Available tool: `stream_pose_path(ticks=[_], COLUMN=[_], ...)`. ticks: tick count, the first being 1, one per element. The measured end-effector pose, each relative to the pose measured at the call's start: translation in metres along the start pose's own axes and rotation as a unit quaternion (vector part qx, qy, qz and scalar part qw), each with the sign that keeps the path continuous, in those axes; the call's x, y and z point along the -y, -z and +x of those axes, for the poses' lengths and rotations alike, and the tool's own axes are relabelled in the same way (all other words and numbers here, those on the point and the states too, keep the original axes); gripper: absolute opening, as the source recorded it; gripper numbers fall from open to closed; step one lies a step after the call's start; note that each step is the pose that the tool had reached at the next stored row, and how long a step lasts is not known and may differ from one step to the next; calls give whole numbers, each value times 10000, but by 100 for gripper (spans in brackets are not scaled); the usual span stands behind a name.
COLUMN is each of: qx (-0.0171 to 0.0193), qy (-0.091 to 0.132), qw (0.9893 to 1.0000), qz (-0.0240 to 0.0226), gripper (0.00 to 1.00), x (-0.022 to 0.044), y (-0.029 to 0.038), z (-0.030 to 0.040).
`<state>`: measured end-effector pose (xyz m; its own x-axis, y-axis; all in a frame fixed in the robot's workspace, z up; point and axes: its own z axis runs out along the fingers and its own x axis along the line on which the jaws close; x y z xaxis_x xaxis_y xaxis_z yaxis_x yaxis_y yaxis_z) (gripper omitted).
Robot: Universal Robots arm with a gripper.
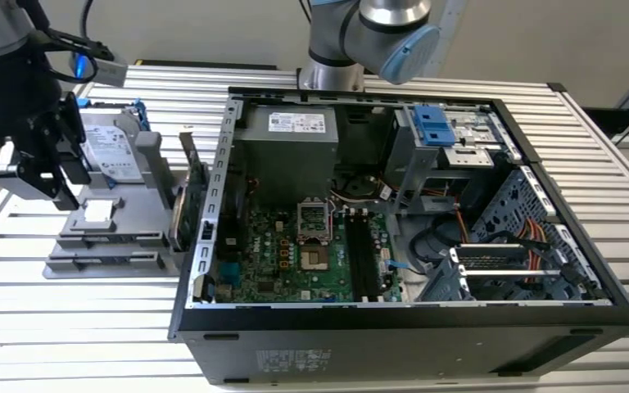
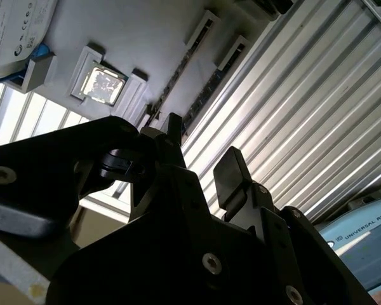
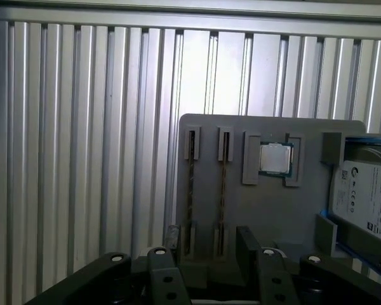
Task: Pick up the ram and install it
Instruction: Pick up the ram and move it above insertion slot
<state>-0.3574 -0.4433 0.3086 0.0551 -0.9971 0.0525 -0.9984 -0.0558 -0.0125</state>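
Step in hand: getting hold of the ram – nothing is gripped yet, as far as the views show.
Claw (image 3: pixel 209 236): released and empty; its two dark fingers (image 3: pixel 171 236) stand apart, with daylight between them in both wrist views.
Claw position: at the exterior view's left, hanging over the grey holder (image 1: pixel 107 241) that sits on the ribbed metal counter (image 1: pixel 74 327), well apart from the open computer case (image 1: pixel 402 205).
Ram (image 3: pixel 190 190): on edge in a narrow slot of the holder; a second, matching stick (image 3: pixel 223 190) stands in the slot just beside it.
Which stick is meant: cannot tell – in the first wrist view the open fingers bracket both.
Neighbours on the holder: a square processor (image 3: pixel 276 159) near the sticks and a silver hard drive (image 3: pixel 368 197) beyond it.
Destination: the long black slots (image 1: pixel 364 254) on the board inside the case, toward the exterior view's right of the holder.
Doing it well: I would centre the claw on one stick alone, so the other is not caught or knocked.
Grip: the flat faces of the board, near the middle of its length, should keep it from tilting.
Lift: straight up out of the slot – a sideways pull could bind it or drag the holder.
Risk: the stick is thin and stands close to its twin, so a small offset could pinch both.
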Motion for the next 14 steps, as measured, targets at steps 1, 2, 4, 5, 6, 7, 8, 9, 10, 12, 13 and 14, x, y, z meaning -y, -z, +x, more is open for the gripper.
stream_pose_path(ticks=[1, 2, 4, 5, 6, 7, 8, 9, 10, 12, 13, 14], qx=[-1, -1, -3, -3, -4, -5, -6, -6, -7, -8, -9, -10], qy=[0, 0, 0, 0, 0, 0, 0, 0, 0, 0, 0, 0], qw=[10000, 10000, 10000, 10000, 10000, 10000, 10000, 10000, 10000, 10000, 10000, 10000], qz=[0, 0, 0, 0, 0, 0, 0, -1, -1, -1, -1, 0], gripper=[100, 100, 100, 100, 100, 100, 100, 100, 100, 100, 100, 100], x=[0, 0, 0, 0, 0, 0, 0, 0, 0, -1, -1, 0], y=[-3, -6, -13, -16, -19, -22, -25, -28, -32, -38, -42, -47], z=[0, 0, -1, -1, -1, -1, -1, -2, -2, -2, -2, -2])
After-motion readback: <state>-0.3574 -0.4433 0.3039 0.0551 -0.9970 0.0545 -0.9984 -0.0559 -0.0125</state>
